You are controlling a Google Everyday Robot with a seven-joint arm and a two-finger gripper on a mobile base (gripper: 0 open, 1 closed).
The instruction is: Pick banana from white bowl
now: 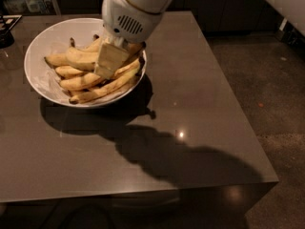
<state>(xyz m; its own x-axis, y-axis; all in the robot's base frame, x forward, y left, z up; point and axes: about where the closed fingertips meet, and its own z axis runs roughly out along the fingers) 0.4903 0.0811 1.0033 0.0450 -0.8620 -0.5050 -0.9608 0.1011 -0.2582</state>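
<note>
The white bowl [45,35] stands at the table's far left and holds several yellow bananas. The thickest, most curved banana [76,57] lies at the top of the pile, its end running under my gripper. My gripper [113,61] comes down from the white wrist housing [127,20] into the right side of the bowl, right among the bananas. Slimmer, browner bananas [97,90] lie along the bowl's near side. The gripper hides the bananas' right ends.
The bowl sits on a dark glossy square table [190,104], whose right edge and near edge drop to a speckled floor [267,80]. A dark object [5,32] stands at the far left edge. The arm casts a large shadow on the table's front.
</note>
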